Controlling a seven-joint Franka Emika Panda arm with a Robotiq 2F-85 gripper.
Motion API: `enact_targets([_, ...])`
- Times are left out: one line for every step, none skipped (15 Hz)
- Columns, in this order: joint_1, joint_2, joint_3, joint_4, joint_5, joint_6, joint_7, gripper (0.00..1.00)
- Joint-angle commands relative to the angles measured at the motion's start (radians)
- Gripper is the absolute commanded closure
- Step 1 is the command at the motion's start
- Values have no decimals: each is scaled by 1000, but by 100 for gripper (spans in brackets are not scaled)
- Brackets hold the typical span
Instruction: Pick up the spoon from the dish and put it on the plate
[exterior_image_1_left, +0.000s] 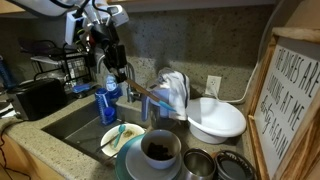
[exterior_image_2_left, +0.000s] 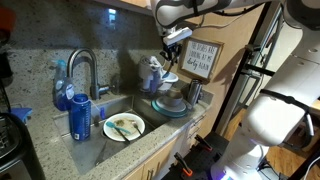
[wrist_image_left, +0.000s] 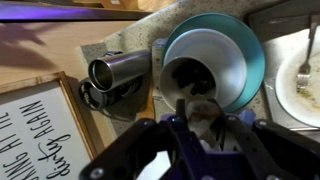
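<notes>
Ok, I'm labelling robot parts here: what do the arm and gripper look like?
The arm has smooth, rounded white links. The gripper is black and blocky; in the wrist view its fingers look dark with a bluish sheen. Dark cables run by the wrist in an exterior view. No markings are legible.

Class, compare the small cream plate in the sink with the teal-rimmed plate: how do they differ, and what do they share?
The cream plate is smaller, the teal-rimmed plate wider. The cream plate lies in the sink, carrying a pale green utensil; the teal-rimmed plate sits beside the sink, under a bowl with dark contents. Both are round.
</notes>
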Motion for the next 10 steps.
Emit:
enact_targets([1, 21, 9, 101, 119, -50, -100, 92])
enact_targets([1, 41, 7, 138, 162, -71, -131, 92])
enact_targets([0, 58, 3, 171, 203, -98, -164, 92])
enact_targets([-3, 91, -1, 217, 238, -147, -196, 92])
enact_targets([-7, 115, -6, 254, 266, -192, -217, 93])
enact_targets([-11, 148, -13, 299, 288, -255, -240, 93])
enact_targets([-17, 177, -20, 336, 295, -316, -248, 93])
enact_targets([-22, 207, -26, 372, 288, -382, -243, 93])
enact_targets([-26, 231, -33, 393, 274, -435, -229, 93])
enact_targets([-27, 225, -35, 387, 276, -434, -230, 93])
